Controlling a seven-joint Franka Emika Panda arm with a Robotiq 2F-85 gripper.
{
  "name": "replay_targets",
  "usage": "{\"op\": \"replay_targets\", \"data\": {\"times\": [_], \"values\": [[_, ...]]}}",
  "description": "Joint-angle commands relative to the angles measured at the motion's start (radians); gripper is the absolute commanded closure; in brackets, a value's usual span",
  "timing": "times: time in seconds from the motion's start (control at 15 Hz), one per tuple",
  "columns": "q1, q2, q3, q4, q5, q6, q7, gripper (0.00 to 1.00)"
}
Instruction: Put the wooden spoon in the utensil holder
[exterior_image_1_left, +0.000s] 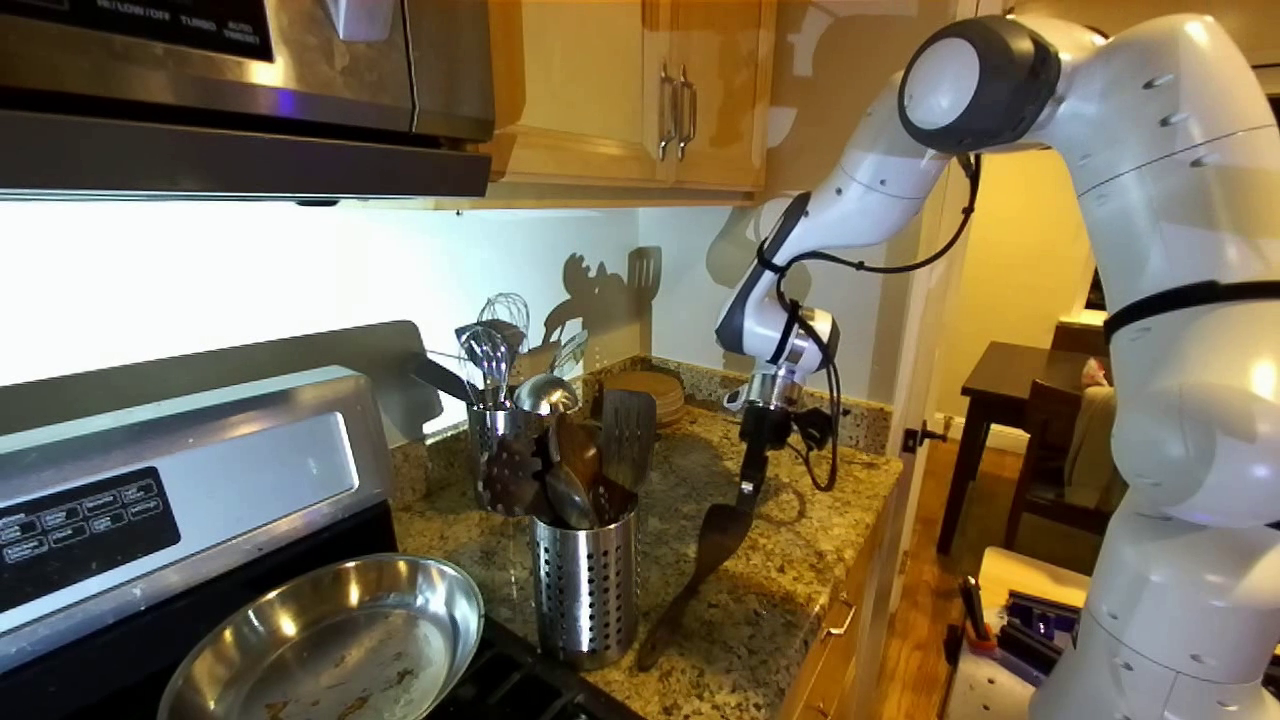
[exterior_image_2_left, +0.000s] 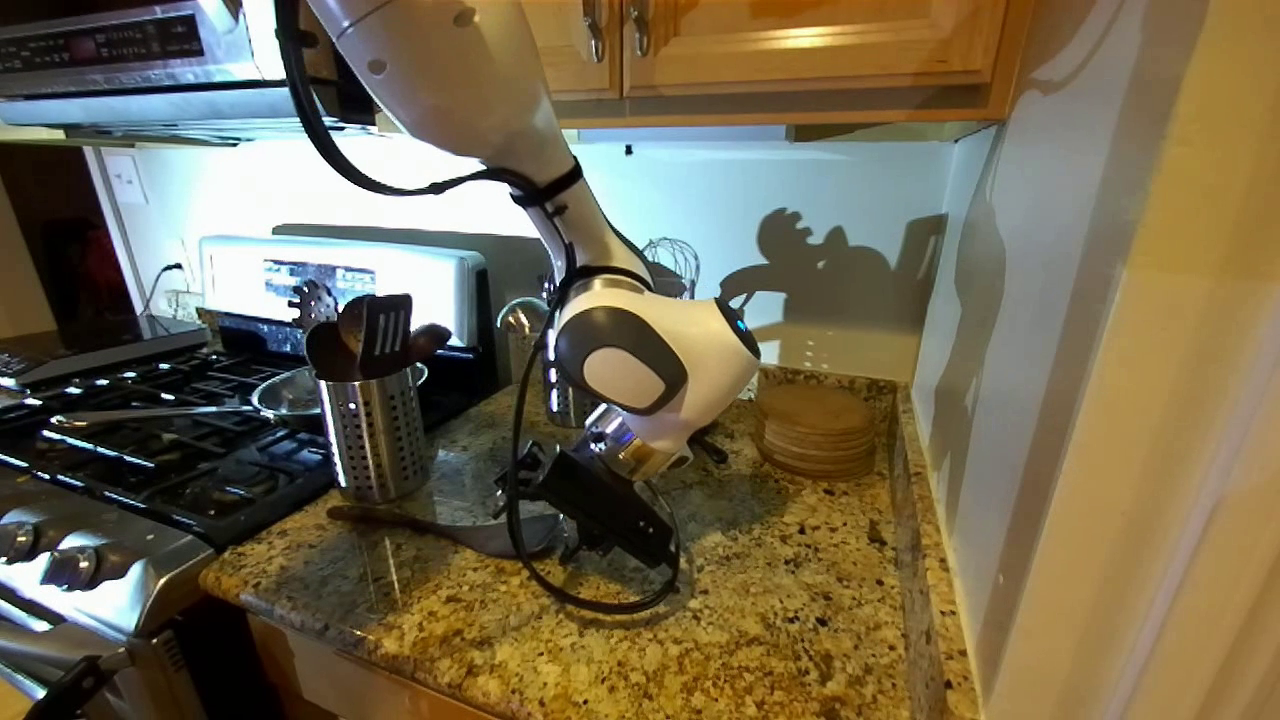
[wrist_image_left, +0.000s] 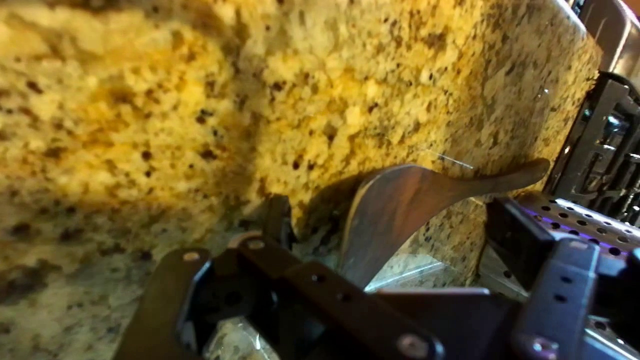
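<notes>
The wooden spoon (exterior_image_1_left: 722, 540) lies on the granite counter, brown, its slim handle end beside the utensil holder (exterior_image_1_left: 587, 590). In an exterior view the spoon (exterior_image_2_left: 470, 535) points its wide head at my gripper (exterior_image_2_left: 540, 515). The holder (exterior_image_2_left: 375, 445) is a perforated steel cylinder, upright and full of dark utensils. My gripper (exterior_image_1_left: 748, 485) is low over the counter at the spoon's head. In the wrist view the gripper (wrist_image_left: 397, 230) has its fingers wide apart, with the head of the spoon (wrist_image_left: 400, 200) between them, touching neither visibly. The holder's side (wrist_image_left: 590, 225) shows behind one finger. The head's end is hidden by the gripper.
A second steel holder (exterior_image_1_left: 495, 440) with whisks and a ladle stands farther back. A steel frying pan (exterior_image_1_left: 340, 640) sits on the stove (exterior_image_2_left: 150, 450). A stack of round wooden boards (exterior_image_2_left: 815, 430) stands in the corner. Cabinets (exterior_image_1_left: 590, 90) hang above the counter (exterior_image_2_left: 760, 600).
</notes>
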Motion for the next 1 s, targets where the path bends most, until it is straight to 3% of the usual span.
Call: {"op": "replay_targets", "data": {"times": [0.0,0.93], "values": [[-0.037,0.044,0.012,0.058,0.024,-0.07,-0.036,0.0],[-0.024,0.068,0.025,0.09,0.023,-0.118,-0.019,0.0]]}}
